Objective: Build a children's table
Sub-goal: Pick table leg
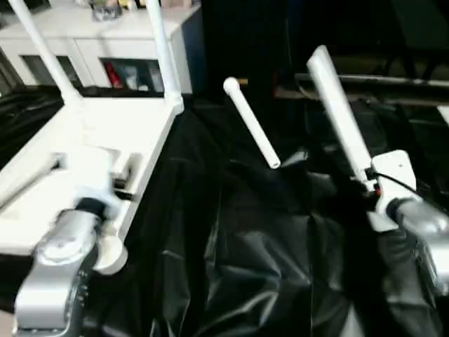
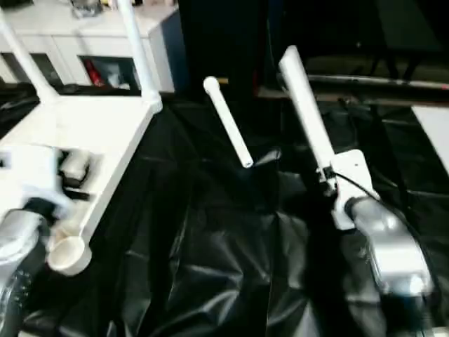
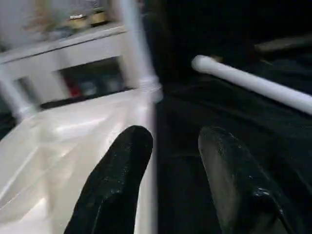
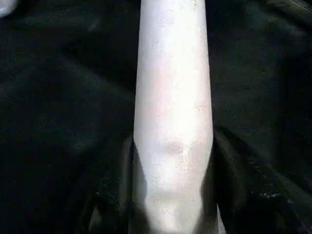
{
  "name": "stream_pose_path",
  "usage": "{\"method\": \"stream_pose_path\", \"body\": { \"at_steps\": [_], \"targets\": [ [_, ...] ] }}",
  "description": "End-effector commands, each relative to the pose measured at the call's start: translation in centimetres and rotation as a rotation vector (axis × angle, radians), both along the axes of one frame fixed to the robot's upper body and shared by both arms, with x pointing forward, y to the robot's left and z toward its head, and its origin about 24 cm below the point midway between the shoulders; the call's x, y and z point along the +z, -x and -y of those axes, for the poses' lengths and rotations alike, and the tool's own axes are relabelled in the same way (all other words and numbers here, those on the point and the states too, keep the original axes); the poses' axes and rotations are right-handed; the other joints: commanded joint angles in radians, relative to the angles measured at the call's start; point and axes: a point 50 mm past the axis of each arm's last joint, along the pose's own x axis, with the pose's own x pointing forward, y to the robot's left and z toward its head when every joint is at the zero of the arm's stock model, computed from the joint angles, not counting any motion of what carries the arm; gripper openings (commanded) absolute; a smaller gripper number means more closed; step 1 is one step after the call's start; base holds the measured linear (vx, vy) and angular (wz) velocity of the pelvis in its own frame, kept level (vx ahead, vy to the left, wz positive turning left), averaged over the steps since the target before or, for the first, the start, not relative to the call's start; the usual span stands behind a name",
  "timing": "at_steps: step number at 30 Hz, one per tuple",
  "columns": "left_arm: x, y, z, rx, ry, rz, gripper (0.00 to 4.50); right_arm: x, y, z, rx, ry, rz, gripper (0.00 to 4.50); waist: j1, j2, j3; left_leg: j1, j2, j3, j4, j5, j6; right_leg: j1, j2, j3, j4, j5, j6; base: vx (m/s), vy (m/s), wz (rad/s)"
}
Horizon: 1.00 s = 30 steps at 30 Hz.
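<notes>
Tabletop (image 1: 105, 133) lies upside down on black sheeting, two legs already up; right claw (image 4: 170, 195) clamps a third leg (image 1: 340, 112). Left claw (image 3: 170, 165), fingers apart, should steady the tabletop while that leg goes squarely into the empty near socket (image 2: 69, 254)

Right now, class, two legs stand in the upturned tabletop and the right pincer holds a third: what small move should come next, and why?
Probably swing the right pincer, shut on its leg, leftward toward the empty near corner socket of the tabletop. Two legs already stand in the far corners, that socket is open, and the left pincer hovers open at the tabletop's edge.
</notes>
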Motion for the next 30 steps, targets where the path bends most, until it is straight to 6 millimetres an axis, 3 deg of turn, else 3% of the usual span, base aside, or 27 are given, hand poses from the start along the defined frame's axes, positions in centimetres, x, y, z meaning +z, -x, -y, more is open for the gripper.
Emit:
{"method": "stream_pose_path", "body": {
  "at_steps": [1,2,4,7,9,12,15,18,19,21,22,24,27,28,29,30],
  "targets": [
    [-0.2,0.1,0.4,-0.059,-0.032,-0.020,2.13,-0.2,-0.6,-0.9,0.073,-0.004,-0.064,1.89,-0.004,-0.011,-0.039,0.035,0.092,-0.049,-0.084,-0.495,-0.053,0.006,-0.084,0.031,-0.115,-0.329,-0.181,-0.070,0.028,-0.14],
    [-0.2,0.1,0.5,-0.080,-0.044,-0.028,2.13,-0.3,-0.8,-1.0,0.097,0.008,-0.091,1.89,-0.005,-0.011,-0.037,0.038,0.096,-0.050,-0.090,-0.548,-0.076,0.001,-0.090,0.035,-0.120,-0.336,-0.177,-0.067,0.028,-0.10],
    [-0.2,0.2,1.2,-0.154,-0.063,-0.045,2.13,-0.4,-1.5,-1.3,0.176,0.042,-0.160,1.89,-0.004,-0.013,-0.040,0.041,0.097,-0.048,-0.091,-0.571,-0.091,0.001,-0.095,0.033,-0.123,-0.279,-0.183,-0.057,0.032,-0.06],
    [0.0,0.4,1.7,-0.214,-0.068,-0.057,2.13,-0.4,-1.9,-1.5,0.242,0.070,-0.224,1.89,0.001,-0.017,-0.041,0.035,0.096,-0.041,-0.088,-0.537,-0.078,0.001,-0.101,0.033,-0.121,-0.255,-0.192,0.000,0.000,0.00],
    [0.2,0.6,2.1,-0.258,-0.068,-0.060,2.13,-0.1,-2.3,-1.9,0.285,0.078,-0.256,1.89,0.006,-0.020,-0.042,0.035,0.098,-0.033,-0.084,-0.502,-0.063,-0.001,-0.104,0.034,-0.121,-0.244,-0.203,0.000,0.000,0.00],
    [0.4,0.7,2.3,-0.285,-0.070,-0.057,2.13,0.4,-2.8,-2.6,0.317,0.056,-0.296,1.89,0.009,-0.029,-0.043,0.023,0.098,-0.023,-0.082,-0.434,-0.018,0.006,-0.108,0.025,-0.118,-0.224,-0.221,0.000,0.000,0.00],
    [0.4,0.8,2.3,-0.293,-0.070,-0.057,2.13,1.0,-3.6,-2.8,0.314,0.056,-0.286,1.89,0.012,-0.028,-0.045,0.026,0.101,-0.017,-0.078,-0.410,-0.007,0.000,-0.107,0.026,-0.117,-0.213,-0.233,0.000,0.000,0.00],
    [0.4,0.9,2.3,-0.301,-0.069,-0.060,2.13,1.7,-4.1,-3.0,0.328,0.030,-0.262,1.89,0.015,-0.030,-0.050,0.023,0.103,-0.008,-0.076,-0.345,0.016,0.005,-0.103,0.024,-0.111,-0.115,-0.253,0.000,0.000,0.00],
    [0.5,1.1,2.4,-0.309,-0.067,-0.064,2.13,2.7,-4.2,-3.6,0.344,-0.057,-0.228,1.89,0.016,-0.030,-0.051,0.023,0.103,-0.007,-0.075,-0.329,0.024,0.007,-0.102,0.023,-0.109,-0.093,-0.255,0.000,0.000,0.00],
    [0.5,1.2,2.4,-0.316,-0.065,-0.067,2.13,3.6,-4.2,-4.1,0.357,-0.126,-0.205,1.89,0.021,-0.031,-0.059,0.020,0.106,-0.002,-0.069,-0.247,0.061,0.013,-0.103,0.022,-0.103,0.013,-0.264,0.000,0.000,0.00],
    [0.5,1.2,2.5,-0.317,-0.065,-0.067,2.13,3.8,-4.2,-4.1,0.357,-0.145,-0.195,1.89,0.028,-0.029,-0.068,0.019,0.107,0.003,-0.060,-0.142,0.103,0.012,-0.096,0.016,-0.090,0.144,-0.275,0.000,0.000,0.00],
    [0.5,1.3,2.5,-0.323,-0.064,-0.068,2.13,4.7,-4.5,-4.1,0.343,-0.193,-0.158,1.89,0.035,-0.025,-0.064,0.021,0.108,0.010,-0.058,-0.153,0.121,0.006,-0.097,0.015,-0.092,0.137,-0.289,0.000,0.000,0.00],
    [0.4,1.1,2.5,-0.330,-0.065,-0.070,2.13,5.2,-5.6,-2.7,0.228,-0.148,-0.105,1.89,0.041,-0.019,-0.062,0.028,0.113,0.015,-0.063,-0.217,0.089,-0.001,-0.095,0.015,-0.095,0.049,-0.292,0.000,0.000,0.00],
    [0.4,1.1,2.5,-0.332,-0.066,-0.071,2.13,5.0,-5.8,-2.3,0.205,-0.114,-0.107,1.89,0.039,-0.021,-0.059,0.031,0.114,0.018,-0.068,-0.278,0.042,-0.005,-0.091,0.014,-0.098,-0.018,-0.288,0.000,0.000,0.00],
    [0.4,1.0,2.6,-0.338,-0.071,-0.073,2.13,4.6,-5.9,-1.6,0.167,-0.015,-0.139,1.89,0.041,-0.012,-0.057,0.034,0.114,0.018,-0.069,-0.302,0.024,-0.008,-0.090,0.015,-0.098,-0.041,-0.283,0.000,0.000,0.00],
    [0.4,1.0,2.6,-0.339,-0.071,-0.073,2.13,4.5,-5.9,-1.5,0.164,0.004,-0.149,1.89,0.041,-0.013,-0.056,0.038,0.114,0.020,-0.071,-0.330,0.007,-0.013,-0.087,0.015,-0.103,-0.067,-0.275,0.000,0.000,0.00]
  ]
}}
